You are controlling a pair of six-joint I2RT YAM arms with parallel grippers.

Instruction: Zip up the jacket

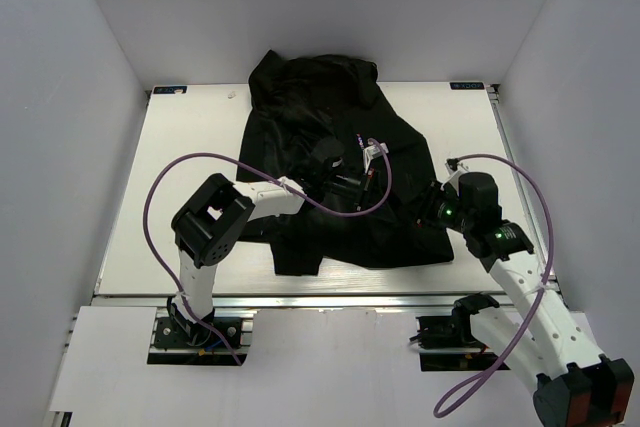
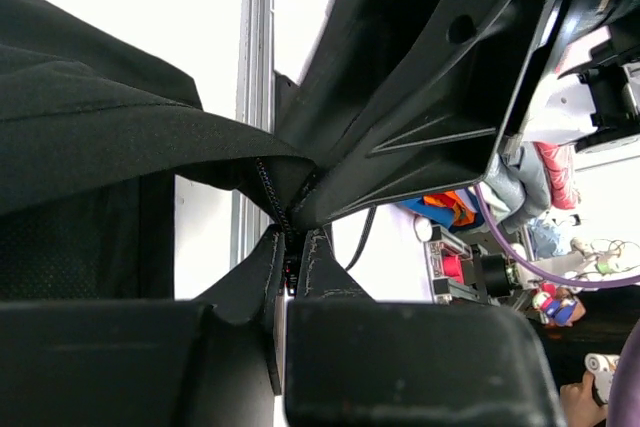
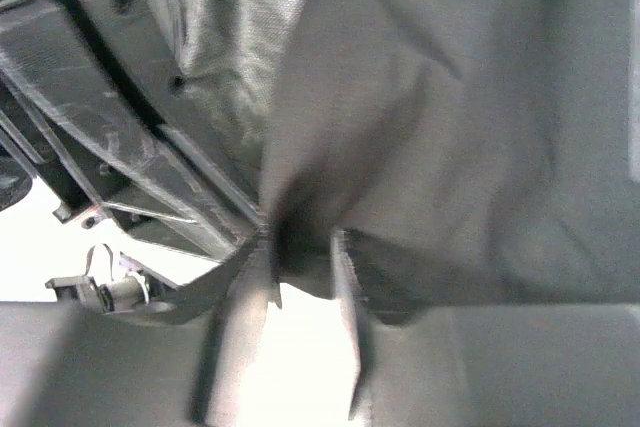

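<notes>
Evidently | jacket [image 1: 310, 97] was laid crumpled mid-tabletop [image 1: 180, 167], front judged not yet zipped | zipper edge [image 2: 268, 187] was clenched in left pincer [image 2: 297, 247] | right pincer [image 3: 300, 247] was seen parted, fabric at its tips | whole zipping run judged left

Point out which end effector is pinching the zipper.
The left end effector: it is closed on the jacket at the zipper teeth. The right end effector stands open.

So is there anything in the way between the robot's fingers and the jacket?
No, nothing visible. The left fingers pinch the jacket right at its zipper edge. The right fingers are a little apart, with the jacket's cloth right at their tips.
</notes>
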